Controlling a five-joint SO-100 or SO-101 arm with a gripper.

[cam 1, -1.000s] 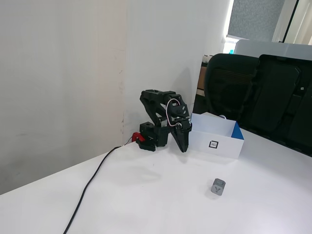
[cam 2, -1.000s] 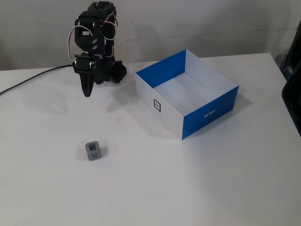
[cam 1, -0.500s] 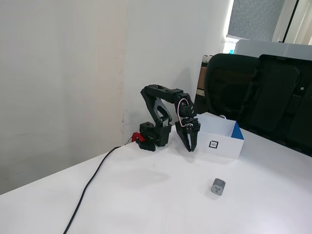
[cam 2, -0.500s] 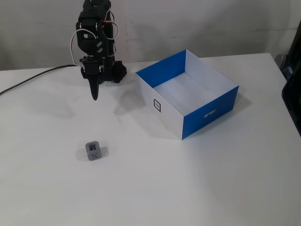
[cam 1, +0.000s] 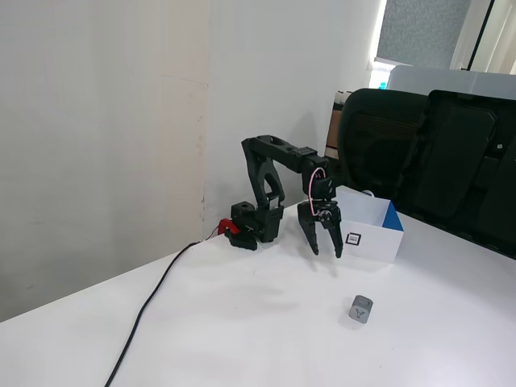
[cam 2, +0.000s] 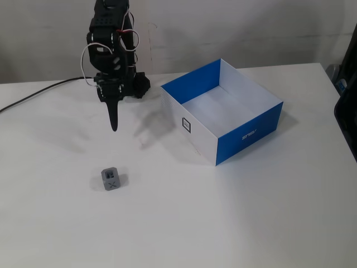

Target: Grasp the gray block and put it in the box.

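The gray block (cam 1: 360,309) lies on the white table, apart from everything; in a fixed view it shows a light Y-like mark, in the other a dark mark on top (cam 2: 111,178). My gripper (cam 1: 326,251) hangs open and empty above the table, fingers pointing down, beside the box's front and well short of the block. In a fixed view it is seen edge-on (cam 2: 114,126), up and slightly right of the block. The box (cam 1: 372,239) is white with a blue side (cam 2: 248,135), open on top and empty inside.
The arm's base (cam 1: 258,224) stands at the table's back edge by the wall, with a black cable (cam 1: 149,306) running off to the front left. Black office chairs (cam 1: 435,153) stand behind the table on the right.
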